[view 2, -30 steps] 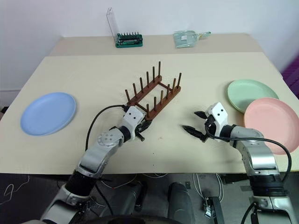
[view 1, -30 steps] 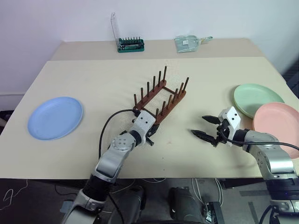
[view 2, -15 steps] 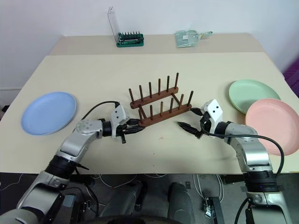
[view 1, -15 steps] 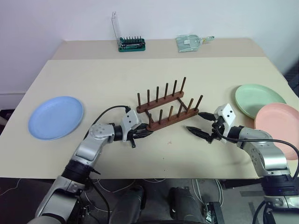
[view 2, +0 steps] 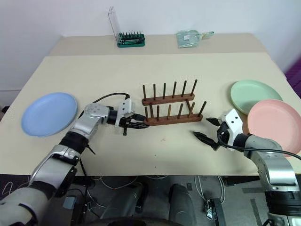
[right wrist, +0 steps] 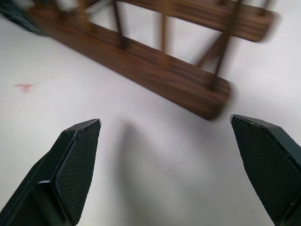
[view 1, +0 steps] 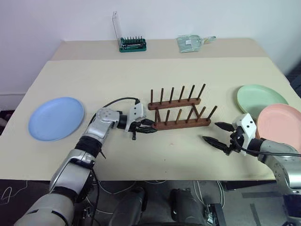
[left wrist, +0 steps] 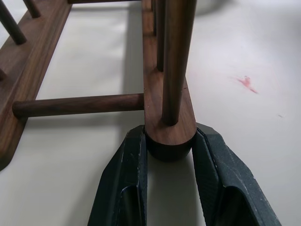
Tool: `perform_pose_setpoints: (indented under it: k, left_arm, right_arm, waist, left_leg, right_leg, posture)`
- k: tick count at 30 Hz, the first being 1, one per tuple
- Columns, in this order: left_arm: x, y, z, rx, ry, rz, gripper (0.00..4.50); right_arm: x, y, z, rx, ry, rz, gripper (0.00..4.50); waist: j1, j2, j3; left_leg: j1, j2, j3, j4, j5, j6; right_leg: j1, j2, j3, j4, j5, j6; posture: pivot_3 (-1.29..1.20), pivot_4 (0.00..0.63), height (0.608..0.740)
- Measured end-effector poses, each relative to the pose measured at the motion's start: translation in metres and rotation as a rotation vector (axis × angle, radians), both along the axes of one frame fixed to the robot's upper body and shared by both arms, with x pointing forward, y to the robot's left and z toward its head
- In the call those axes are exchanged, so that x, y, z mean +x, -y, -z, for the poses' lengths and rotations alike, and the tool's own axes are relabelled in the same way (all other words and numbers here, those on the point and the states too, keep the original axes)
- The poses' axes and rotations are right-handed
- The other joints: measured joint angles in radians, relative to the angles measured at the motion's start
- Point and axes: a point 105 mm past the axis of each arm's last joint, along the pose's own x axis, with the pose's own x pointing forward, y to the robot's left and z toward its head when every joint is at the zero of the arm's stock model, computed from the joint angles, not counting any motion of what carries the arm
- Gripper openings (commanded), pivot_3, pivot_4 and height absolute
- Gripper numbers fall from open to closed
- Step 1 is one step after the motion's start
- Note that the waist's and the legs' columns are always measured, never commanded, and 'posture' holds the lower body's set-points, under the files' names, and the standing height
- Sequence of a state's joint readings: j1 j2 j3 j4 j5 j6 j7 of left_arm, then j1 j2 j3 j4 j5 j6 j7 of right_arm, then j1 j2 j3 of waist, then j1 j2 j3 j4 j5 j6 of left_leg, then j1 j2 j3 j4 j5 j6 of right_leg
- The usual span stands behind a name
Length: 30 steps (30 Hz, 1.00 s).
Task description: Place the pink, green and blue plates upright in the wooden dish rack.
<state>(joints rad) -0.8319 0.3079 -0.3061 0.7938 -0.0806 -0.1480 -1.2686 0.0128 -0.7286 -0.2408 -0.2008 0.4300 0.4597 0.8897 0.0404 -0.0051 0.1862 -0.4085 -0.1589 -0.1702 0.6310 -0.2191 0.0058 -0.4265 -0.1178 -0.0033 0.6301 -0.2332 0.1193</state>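
- Currently wooden dish rack (view 1: 180, 113) sits mid-tabletop (view 1: 141, 80), no plates in it.
- Left pincer (view 1: 149, 127) clamped on the rack's near-rail end.
- Right pincer (view 1: 218, 133) just off the rack's other end, fingers spread wide, holding nothing.
- Blue plate (view 1: 56, 118) flat at far left; green plate (view 1: 259, 99) and pink plate (view 1: 281, 125) flat at right, pink overlapping green.

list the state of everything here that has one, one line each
wooden dish rack: upright on the table, no plates in it, near rail's end clamped
left end effector: shut on the rack rail's end
right end effector: open, holding nothing, apart from the rack
blue plate: flat on the table
green plate: flat, its near edge under the pink plate
pink plate: flat, overlapping the green plate
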Motion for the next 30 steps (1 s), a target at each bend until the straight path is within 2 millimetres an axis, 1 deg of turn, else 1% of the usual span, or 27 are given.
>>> perform_pose_setpoints:
  k: [4, 6, 7, 10, 13, 14, 16, 17, 18, 19, 20, 22, 23, 25, 26, 28, 29, 30]
  left_arm:
    - [0.005, 0.016, -0.001, 0.002, 0.011, 0.03, 0.78]
    - [0.007, 0.019, 0.0, 0.008, 0.013, 0.034, 1.82]
    - [0.009, 0.019, 0.001, 0.015, 0.013, 0.029, 2.17]
    - [0.016, 0.014, 0.002, 0.014, 0.022, -0.022, 3.59]
    - [0.021, 0.007, 0.0, 0.014, 0.038, -0.063, 3.59]
    - [0.022, 0.003, 0.0, 0.014, 0.039, -0.077, 3.62]
    - [0.023, -0.012, 0.0, 0.017, 0.043, -0.116, 3.63]
    - [0.023, -0.022, 0.0, 0.02, 0.048, -0.138, 3.1]
    - [0.021, -0.029, 0.0, 0.017, 0.045, -0.152, 2.87]
    - [0.016, -0.036, 0.002, 0.006, 0.026, -0.17, 2.4]
    - [0.007, -0.039, 0.005, -0.014, 0.002, -0.175, 1.91]
    - [-0.008, -0.034, 0.008, -0.047, -0.033, -0.171, 0.85]
    - [-0.017, -0.025, 0.009, -0.051, -0.045, -0.156, 0.34]
    - [-0.03, -0.007, 0.011, -0.063, -0.068, -0.143, 0.33]
    - [-0.038, 0.006, 0.011, -0.073, -0.081, -0.137, 0.33]
    - [-0.05, 0.027, 0.008, -0.101, -0.094, -0.139, 0.33]
    - [-0.054, 0.037, 0.007, -0.108, -0.095, -0.143, 0.33]
    - [-0.054, 0.043, 0.007, -0.103, -0.091, -0.17, 0.33]
  right_arm:
    - [-0.01, -0.001, 0.002, 0.001, -0.013, 0.011, 4.5]
    - [-0.011, -0.003, 0.001, 0.0, -0.01, 0.012, 4.5]
    - [-0.011, -0.003, 0.0, 0.0, -0.007, 0.015, 4.5]
    - [-0.012, -0.005, 0.0, -0.005, -0.002, 0.02, 4.5]
    - [-0.012, -0.004, 0.0, -0.015, 0.003, 0.032, 4.5]
    - [-0.011, -0.004, 0.0, -0.021, 0.006, 0.037, 4.26]
    - [-0.009, -0.001, 0.001, -0.043, 0.006, 0.051, 3.74]
    - [-0.007, 0.002, 0.003, -0.064, -0.002, 0.06, 3.23]
    - [-0.007, 0.006, 0.005, -0.081, -0.012, 0.068, 2.77]
    - [-0.007, 0.01, 0.008, -0.104, -0.027, 0.073, 2.21]
    - [-0.008, 0.013, 0.011, -0.121, -0.039, 0.074, 1.69]
    - [-0.009, 0.015, 0.015, -0.129, -0.054, 0.068, 0.63]
    - [-0.008, 0.013, 0.016, -0.134, -0.054, 0.056, 0.08]
    - [-0.002, 0.008, 0.014, -0.156, -0.033, 0.036, 0.03]
    - [0.003, 0.006, 0.013, -0.175, -0.017, 0.03, 0.03]
    - [0.01, 0.006, 0.014, -0.208, -0.004, 0.033, 0.03]
    - [0.013, 0.005, 0.016, -0.22, -0.004, 0.034, 0.03]
    - [0.016, 0.005, 0.017, -0.235, -0.001, 0.031, 0.03]
  waist:
    - [-0.003, 0.0, 0.0]
    - [-0.005, -0.001, 0.0]
    - [-0.005, -0.001, 0.0]
    - [-0.004, -0.001, 0.0]
    - [-0.005, -0.001, 0.0]
    - [-0.006, -0.001, 0.0]
    - [-0.014, -0.001, 0.0]
    - [-0.022, 0.0, 0.0]
    - [-0.027, 0.0, 0.0]
    - [-0.032, 0.001, -0.001]
    - [-0.037, 0.001, -0.001]
    - [-0.035, 0.001, -0.001]
    - [-0.032, 0.001, -0.001]
    - [-0.026, 0.001, -0.001]
    - [-0.025, 0.001, -0.001]
    - [-0.025, 0.001, -0.001]
    - [-0.025, 0.001, -0.001]
    - [-0.026, 0.001, -0.001]
  left_leg:
    - [0.0, 0.0, 0.001, 0.001, -0.001, 0.001]
    - [0.0, 0.0, 0.001, 0.001, -0.001, 0.001]
    - [0.0, 0.0, 0.001, 0.001, -0.001, 0.001]
    - [0.0, 0.0, 0.001, 0.001, -0.001, 0.001]
    - [0.0, 0.0, 0.001, 0.001, -0.001, 0.001]
    - [0.0, 0.0, 0.001, 0.001, -0.001, 0.001]
    - [0.001, 0.0, 0.001, 0.001, -0.001, 0.001]
    - [0.001, 0.0, 0.001, 0.001, -0.001, 0.001]
    - [0.001, 0.0, 0.001, 0.001, -0.001, 0.001]
    - [0.001, 0.0, 0.002, 0.0, -0.001, 0.001]
    - [0.001, 0.0, 0.002, 0.0, -0.001, 0.001]
    - [0.001, 0.0, 0.001, 0.0, -0.001, 0.001]
    - [0.001, 0.0, 0.001, 0.001, -0.001, 0.001]
    - [0.001, 0.0, 0.001, 0.002, 0.0, 0.001]
    - [0.001, 0.0, 0.001, 0.003, 0.0, 0.001]
    - [0.001, 0.0, 0.002, 0.003, 0.0, 0.001]
    - [0.001, 0.0, 0.001, 0.002, 0.0, 0.001]
    - [0.001, 0.0, 0.001, 0.002, 0.0, 0.001]
  right_leg:
    - [0.0, 0.0, 0.001, 0.0, 0.001, 0.001]
    - [0.0, 0.0, 0.001, 0.0, 0.001, 0.002]
    - [0.0, 0.0, 0.001, 0.0, 0.001, 0.002]
    - [0.0, 0.0, 0.001, 0.0, 0.001, 0.002]
    - [0.0, 0.001, 0.001, 0.0, 0.001, 0.002]
    - [0.0, 0.001, 0.001, 0.0, 0.001, 0.002]
    - [0.0, 0.001, 0.001, 0.001, 0.001, 0.002]
    - [0.0, 0.001, 0.001, 0.001, 0.001, 0.002]
    - [0.0, 0.001, 0.001, 0.001, 0.001, 0.002]
    - [0.0, 0.001, 0.002, 0.001, 0.001, 0.002]
    - [0.0, 0.001, 0.002, 0.001, 0.001, 0.002]
    - [0.0, 0.001, 0.002, 0.001, 0.001, 0.002]
    - [0.0, 0.001, 0.002, 0.001, 0.001, 0.002]
    - [0.001, 0.001, 0.002, 0.001, 0.001, 0.001]
    - [0.002, 0.001, 0.002, 0.001, 0.002, 0.001]
    - [0.002, 0.001, 0.002, 0.001, 0.002, 0.001]
    - [0.002, 0.001, 0.002, 0.001, 0.001, 0.002]
    - [0.002, 0.001, 0.002, 0.001, 0.002, 0.001]
  posture:
    - [0.0, 0.15, 0.74]
    - [0.0, 0.15, 0.74]
    - [0.0, 0.15, 0.74]
    - [0.0, 0.15, 0.74]
    - [0.0, 0.15, 0.74]
    - [0.0, 0.15, 0.74]
    - [0.0, 0.15, 0.74]
    - [0.0, 0.15, 0.74]
    - [0.0, 0.15, 0.74]
    - [0.0, 0.15, 0.74]
    - [0.0, 0.15, 0.74]
    - [0.0, 0.15, 0.74]
    - [0.0, 0.15, 0.74]
    - [0.0, 0.15, 0.74]
    - [0.0, 0.15, 0.74]
    - [0.0, 0.15, 0.74]
    - [0.0, 0.15, 0.74]
    - [0.0, 0.15, 0.74]
